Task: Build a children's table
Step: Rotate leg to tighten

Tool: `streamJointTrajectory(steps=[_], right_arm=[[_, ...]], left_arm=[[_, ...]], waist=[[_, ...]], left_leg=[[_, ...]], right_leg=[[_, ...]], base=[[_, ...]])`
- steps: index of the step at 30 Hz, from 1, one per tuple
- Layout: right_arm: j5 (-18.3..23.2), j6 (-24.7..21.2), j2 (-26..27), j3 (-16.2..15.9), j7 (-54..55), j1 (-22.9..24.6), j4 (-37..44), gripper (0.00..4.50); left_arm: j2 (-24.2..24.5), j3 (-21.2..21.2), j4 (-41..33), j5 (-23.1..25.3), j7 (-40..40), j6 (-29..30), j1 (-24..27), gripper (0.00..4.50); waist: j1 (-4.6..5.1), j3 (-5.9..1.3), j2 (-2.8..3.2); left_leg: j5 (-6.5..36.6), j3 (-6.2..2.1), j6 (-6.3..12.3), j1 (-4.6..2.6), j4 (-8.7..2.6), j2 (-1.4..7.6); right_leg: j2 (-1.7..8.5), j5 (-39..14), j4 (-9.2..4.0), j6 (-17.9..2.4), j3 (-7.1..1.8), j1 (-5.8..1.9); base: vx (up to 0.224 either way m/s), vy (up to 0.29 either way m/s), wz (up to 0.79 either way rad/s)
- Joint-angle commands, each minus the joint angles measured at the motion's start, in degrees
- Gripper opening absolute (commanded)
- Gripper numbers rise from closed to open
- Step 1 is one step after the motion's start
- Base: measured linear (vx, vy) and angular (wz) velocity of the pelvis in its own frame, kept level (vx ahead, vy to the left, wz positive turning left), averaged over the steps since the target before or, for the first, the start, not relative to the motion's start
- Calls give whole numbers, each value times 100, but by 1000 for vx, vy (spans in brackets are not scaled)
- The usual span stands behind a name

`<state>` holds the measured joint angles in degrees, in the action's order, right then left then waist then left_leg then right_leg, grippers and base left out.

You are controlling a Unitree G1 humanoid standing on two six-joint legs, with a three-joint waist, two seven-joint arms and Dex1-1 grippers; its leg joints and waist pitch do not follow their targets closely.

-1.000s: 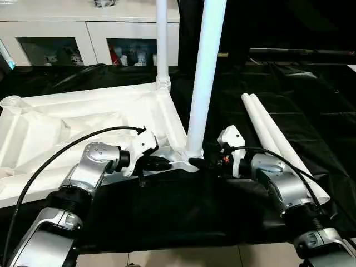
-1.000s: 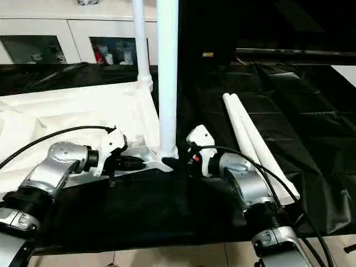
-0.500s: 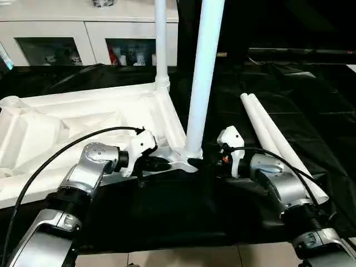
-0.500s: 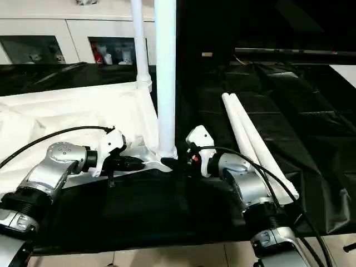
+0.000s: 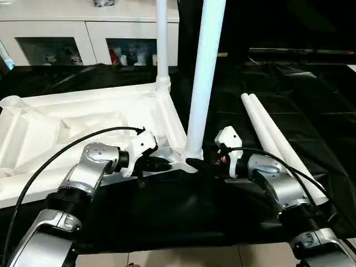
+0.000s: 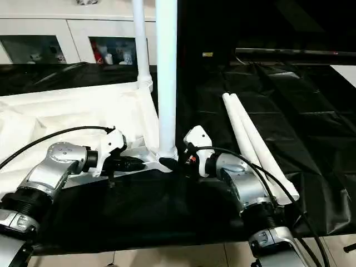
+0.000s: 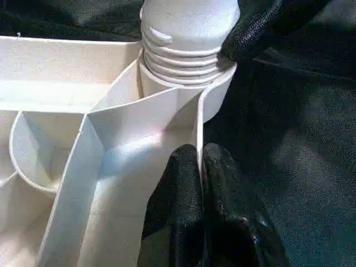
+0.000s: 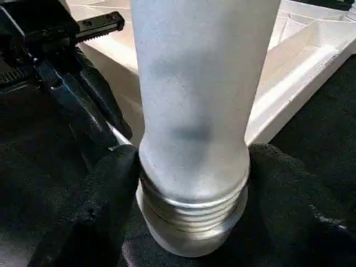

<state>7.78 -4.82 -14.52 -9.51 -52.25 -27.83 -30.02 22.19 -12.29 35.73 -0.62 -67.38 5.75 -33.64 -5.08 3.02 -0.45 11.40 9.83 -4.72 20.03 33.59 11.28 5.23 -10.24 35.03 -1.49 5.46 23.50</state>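
So the tabletop (image 5: 83, 125) is lying ribbed side up across the left half of the head views, on the black cloth (image 5: 311, 89). One leg (image 5: 162, 44) already stands in the far corner socket near the top centre. A second leg (image 5: 203, 78) stands upright in the near corner socket, dead centre of frame, and its threads are still showing above the socket rim in the wrist views, so it doesn't look fully seated. Two spare legs (image 5: 272, 133) lie side by side on the right.

The left gripper (image 7: 201, 167) is pinched tight on the thin side wall of the tabletop right by that socket, basically bracing it. The right gripper (image 8: 192, 183) has its fingers wrapped around the leg's base, just above the threads, one pad on each side.

Handling-wise it's all hollow moulded plastic, so probably light, stiff and pretty slick. The smooth tapered tube looks likely to slip when twisted, so low near the thread collar seems the sensible grip. The thin ribs could flex if squeezed hard.
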Motion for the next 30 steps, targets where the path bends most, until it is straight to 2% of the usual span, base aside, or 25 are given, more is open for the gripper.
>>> streamJointTrajectory(steps=[1,7,10,13,14,15,16,17,19,21,24,28,30], right_arm=[[63,-35,8,92,0,-115,-70,280],[65,-39,93,154,163,-86,-107,274],[14,-3,176,243,499,-114,-246,274],[-144,1,556,512,1757,-216,-768,273],[-155,-1,580,522,1832,-225,-796,273],[-270,-36,867,649,2718,-349,-1115,273],[-291,-38,916,665,2870,-383,-1173,273],[-347,-41,1049,708,3284,-477,-1330,273],[-398,-38,1329,807,4039,-708,-1643,272],[-401,-30,1430,846,4274,-801,-1755,272],[-519,141,1571,780,4561,-1003,-1943,272],[-470,444,1632,846,4423,-1042,-1997,272],[-423,640,1566,877,4219,-991,-1917,328]], left_arm=[[-43,49,-74,-222,-157,-27,87,0],[-53,41,-105,-230,-162,-7,116,0],[-90,42,-91,-218,-100,3,109,0],[-415,32,216,1,589,38,-94,0],[-442,31,245,22,653,47,-115,0],[-768,0,586,260,1384,143,-354,0],[-838,3,654,293,1538,183,-403,0],[-1027,12,836,383,1956,291,-535,0],[-1418,-10,1143,528,2638,429,-780,0],[-1547,-32,1219,576,2824,443,-851,0],[-1734,-115,1305,670,3010,408,-953,0],[-1730,-103,1360,723,2938,176,-939,0],[-1636,-87,1335,687,2760,70,-875,0]], waist=[[-23,-387,-76],[-23,-391,-60],[-2,-382,-59],[29,-374,-51],[57,-360,-55],[60,-364,-39],[51,-357,-36],[40,-368,-43],[28,-368,-36],[7,-370,-44],[-30,-391,-47],[-36,-388,-64],[-41,-391,-67]], left_leg=[[513,-8,415,35,-357,178],[473,-9,417,36,-352,176],[575,-13,365,42,-362,175],[675,-15,250,28,-376,170],[743,-12,190,25,-385,166],[744,-14,135,3,-384,168],[829,-22,61,-14,-389,165],[816,-29,56,-2,-390,161],[834,-16,-3,-23,-385,152],[856,-14,10,-25,-386,150],[682,-15,134,13,-375,144],[732,-17,203,25,-378,146],[732,-15,242,25,-374,149]], right_leg=[[355,-884,-347,-1185,-323,-375],[356,-794,-339,-1215,-324,-379],[364,-946,-356,-1204,-321,-379],[361,-1135,-382,-1162,-322,-362],[351,-1278,-407,-1122,-324,-352],[354,-1374,-413,-1083,-326,-341],[362,-1546,-433,-1040,-324,-336],[368,-1575,-431,-1016,-318,-357],[355,-1565,-444,-971,-326,-323],[364,-1560,-454,-962,-329,-326],[354,-1151,-410,-962,-322,-351],[363,-1177,-416,-948,-313,-361],[367,-1139,-414,-959,-317,-364]], base=[[0,0,0],[0,0,0],[0,0,0],[0,0,0],[0,0,0],[0,0,0],[0,0,0],[0,0,0],[0,0,0],[0,0,0],[0,0,0],[0,0,0],[0,0,0]])
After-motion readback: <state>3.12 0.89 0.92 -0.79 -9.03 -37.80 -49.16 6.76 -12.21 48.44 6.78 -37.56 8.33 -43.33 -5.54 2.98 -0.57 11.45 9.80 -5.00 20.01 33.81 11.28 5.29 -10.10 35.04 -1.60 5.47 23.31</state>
